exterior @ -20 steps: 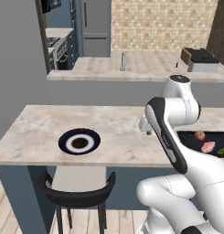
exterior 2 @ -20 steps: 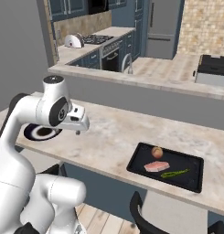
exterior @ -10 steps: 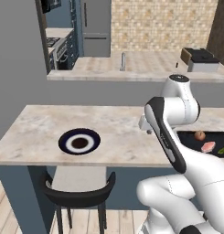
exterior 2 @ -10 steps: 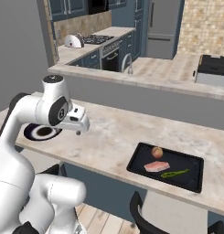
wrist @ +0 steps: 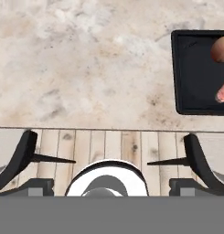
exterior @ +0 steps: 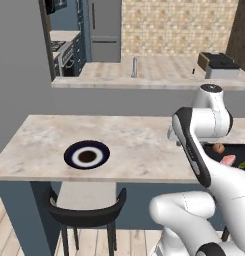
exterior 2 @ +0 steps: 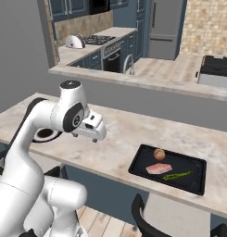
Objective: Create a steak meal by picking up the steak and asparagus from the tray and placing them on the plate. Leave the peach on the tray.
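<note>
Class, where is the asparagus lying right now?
In the right base view, the asparagus lies on the black tray at the right of the counter, along its near edge, just beside the steak and beyond that the peach.

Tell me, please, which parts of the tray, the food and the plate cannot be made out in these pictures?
- Left base view: the arm covers the near left part of the tray; the tray and the asparagus are cut by the right edge.
- Right base view: the arm hides most of the plate.
- Hand view: the right edge cuts the peach and the steak.
- Hand view: the gripper shows open, fingertips partly below the frame.
</note>
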Tool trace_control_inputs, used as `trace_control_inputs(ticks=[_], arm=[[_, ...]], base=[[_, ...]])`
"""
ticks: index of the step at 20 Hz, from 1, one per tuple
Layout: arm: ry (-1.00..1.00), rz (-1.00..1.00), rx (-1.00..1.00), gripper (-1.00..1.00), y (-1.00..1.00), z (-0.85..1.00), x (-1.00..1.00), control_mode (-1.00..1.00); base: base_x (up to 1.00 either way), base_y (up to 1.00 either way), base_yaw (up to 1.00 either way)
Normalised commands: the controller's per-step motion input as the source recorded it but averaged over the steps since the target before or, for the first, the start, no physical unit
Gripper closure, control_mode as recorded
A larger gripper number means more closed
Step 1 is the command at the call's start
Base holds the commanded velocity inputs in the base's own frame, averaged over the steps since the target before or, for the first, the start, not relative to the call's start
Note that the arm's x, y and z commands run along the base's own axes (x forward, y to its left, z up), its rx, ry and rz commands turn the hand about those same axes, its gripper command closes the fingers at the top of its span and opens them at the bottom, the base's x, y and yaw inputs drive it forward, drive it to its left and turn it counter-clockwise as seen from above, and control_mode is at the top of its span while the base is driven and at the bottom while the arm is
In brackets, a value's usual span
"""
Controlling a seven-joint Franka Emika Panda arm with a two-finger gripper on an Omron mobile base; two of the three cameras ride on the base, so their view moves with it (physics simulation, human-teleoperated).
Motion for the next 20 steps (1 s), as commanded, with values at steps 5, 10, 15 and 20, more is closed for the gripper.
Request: trace_control_inputs(ticks=[5,10,15,20], arm=[[0.02,-0.25,0.0,-1.0,-0.78,-0.19,0.0,-1.0],[0.0,-0.33,0.01,-1.0,-0.93,-0.37,0.0,-1.0],[0.03,-0.33,0.05,-1.0,-1.0,-0.44,0.05,-1.0],[0.06,-0.26,0.05,-1.0,-0.87,-0.37,0.14,-1.0]], base=[[0.0,0.0,0.0],[0.0,0.0,0.0],[0.0,0.0,0.0],[0.0,0.0,0.0]])
